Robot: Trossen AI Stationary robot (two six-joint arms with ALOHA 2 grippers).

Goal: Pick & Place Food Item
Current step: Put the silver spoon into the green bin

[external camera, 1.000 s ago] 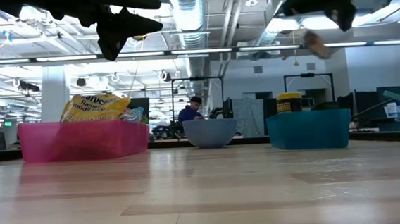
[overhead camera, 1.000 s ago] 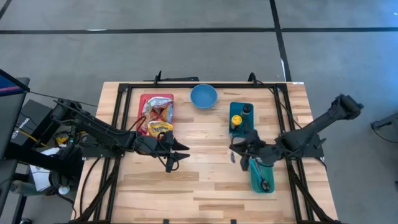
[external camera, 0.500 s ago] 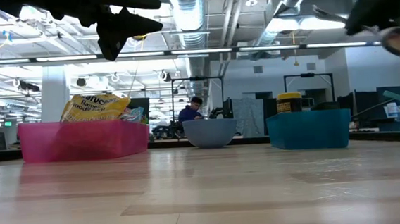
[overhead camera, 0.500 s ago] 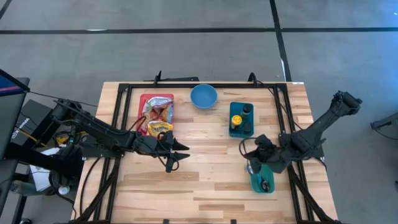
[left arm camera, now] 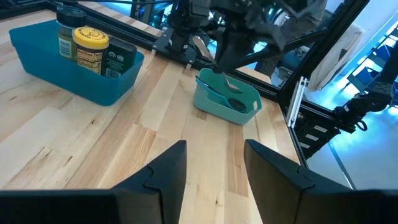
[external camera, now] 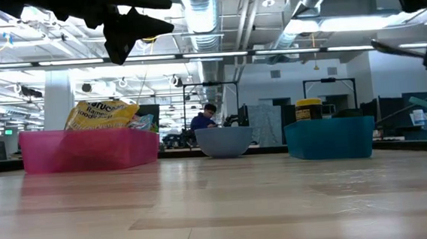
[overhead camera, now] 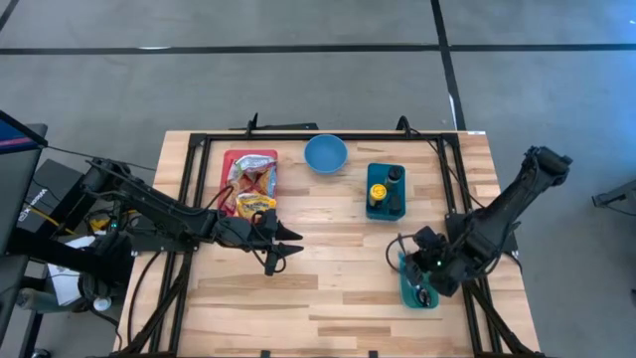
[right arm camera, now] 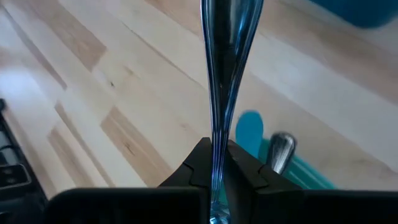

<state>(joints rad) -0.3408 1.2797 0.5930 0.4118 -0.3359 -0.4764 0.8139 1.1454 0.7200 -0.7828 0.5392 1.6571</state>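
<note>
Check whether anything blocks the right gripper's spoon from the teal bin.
Nothing visible does. The right gripper holds the spoon just above the teal bin; only other utensils lie inside it.

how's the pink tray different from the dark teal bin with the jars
The pink tray sits left of the blue bowl on the table, while the teal bin sits to the bowl's right. The pink tray holds crinkled snack bags; the teal bin holds upright jars, one with a yellow lid. The pink tray is reddish pink, the teal bin dark blue-green. Both are open-topped rectangular containers resting flat on the wooden table.
</note>
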